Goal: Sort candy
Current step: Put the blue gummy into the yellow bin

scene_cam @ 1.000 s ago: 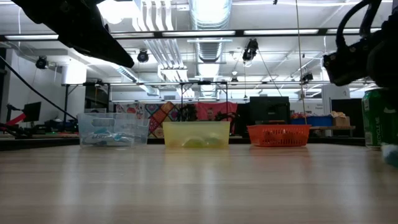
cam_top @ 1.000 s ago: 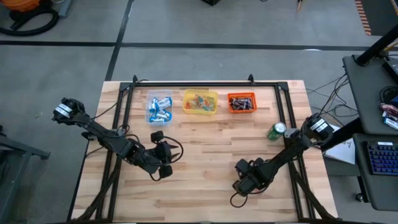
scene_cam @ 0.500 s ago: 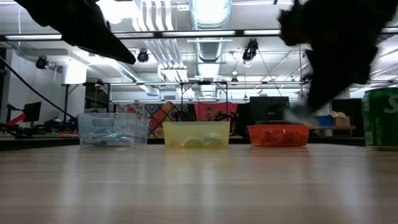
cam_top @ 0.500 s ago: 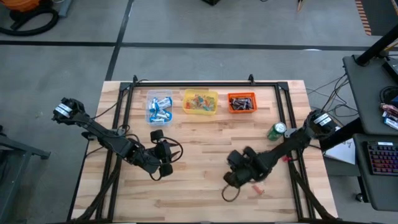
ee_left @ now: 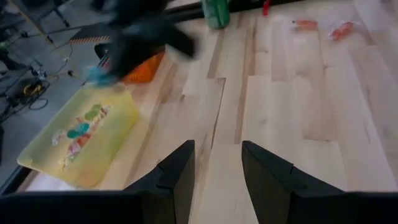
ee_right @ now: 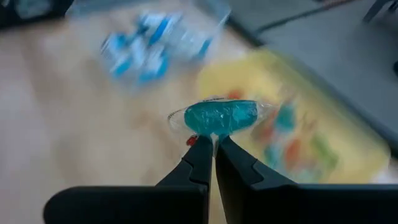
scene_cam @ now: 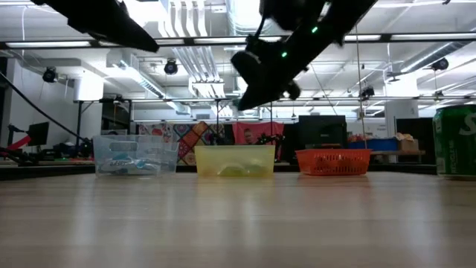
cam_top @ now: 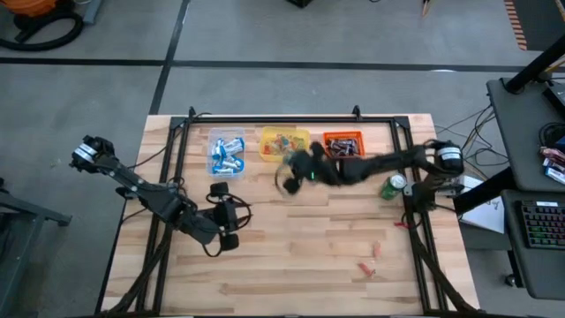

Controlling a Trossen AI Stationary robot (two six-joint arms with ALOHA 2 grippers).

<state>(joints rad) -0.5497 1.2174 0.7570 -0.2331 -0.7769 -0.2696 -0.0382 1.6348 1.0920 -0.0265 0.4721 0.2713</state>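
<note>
My right gripper (cam_top: pixel 291 172) hovers above the table just near of the yellow tub (cam_top: pixel 284 144), shut on a blue wrapped candy (ee_right: pixel 221 117). My left gripper (cam_top: pixel 228 227) is open and empty over the table's left half; its fingers show in the left wrist view (ee_left: pixel 214 180). The clear tub (cam_top: pixel 226 152) holds blue-and-white candies, the yellow tub small coloured ones, the orange tub (cam_top: pixel 342 146) dark ones. Loose red candies (cam_top: pixel 364 268) lie on the table at the near right. My right gripper pinches the blue candy by its lower edge (ee_right: pixel 211 132) between its two fingertips. The candy lies across the fingers, lifted clear of the table, above the near edge of the yellow tub.
A green can (cam_top: pixel 393 185) stands at the table's right, also showing at the right edge of the low view (scene_cam: pixel 455 141). A black frame (cam_top: pixel 265 121) runs around the table's far and side edges. Bare wood lies across the middle and near side.
My right gripper has swung from the table's near right up and toward the far edge and left, carrying the blue candy to just near of the yellow tub. Loose red candies show where it was. My left gripper has barely moved.
</note>
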